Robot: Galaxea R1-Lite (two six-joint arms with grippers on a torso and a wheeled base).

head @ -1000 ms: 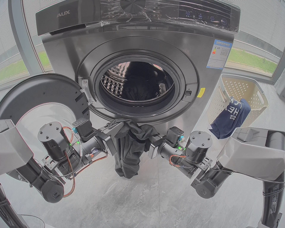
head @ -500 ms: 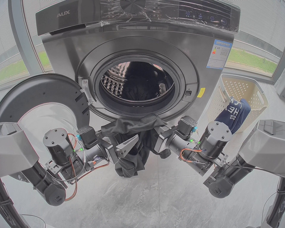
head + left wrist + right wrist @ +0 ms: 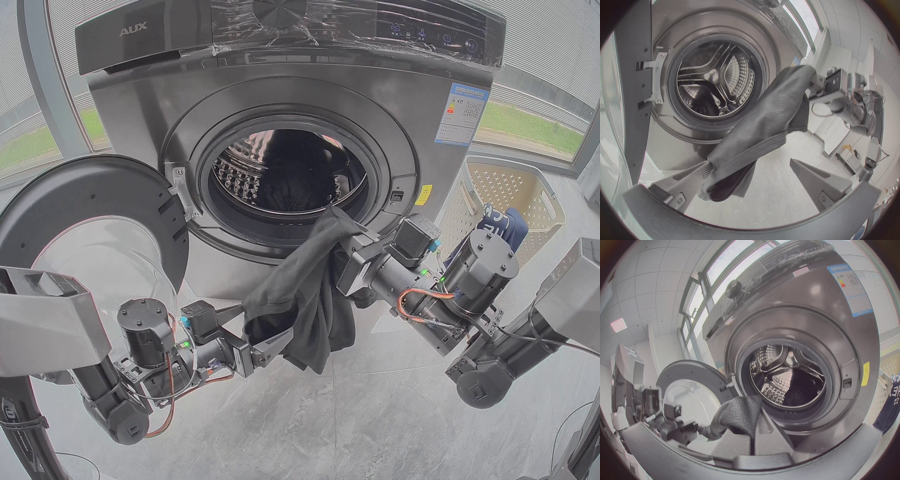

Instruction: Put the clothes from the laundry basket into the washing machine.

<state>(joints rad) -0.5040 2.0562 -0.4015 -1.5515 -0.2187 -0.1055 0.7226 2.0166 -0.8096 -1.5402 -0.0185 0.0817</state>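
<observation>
1. My right jaws pinch the black garment (image 3: 312, 281) just before the washing machine (image 3: 137, 106) opening.
2. My left jaws gape wide, lower left, under its hanging end.
3. The laundry basket (image 3: 539, 187) stands far right.

Daylight is streaming in through the windows (image 3: 537, 125) behind the washing machine (image 3: 300, 81), and the scene is looking bright and even. The plastic film over the control panel (image 3: 350, 25) is catching white glare. The steel drum (image 3: 240, 172) is throwing back bright highlights, though its depths are lying in darkness. The glossy floor (image 3: 350, 425) is giving off a soft sheen. The black garment (image 3: 312, 287) is swallowing light, its folds still showing clearly. In both wrist views the lens is bending straight lines hard — black corners are ringing the picture.
</observation>
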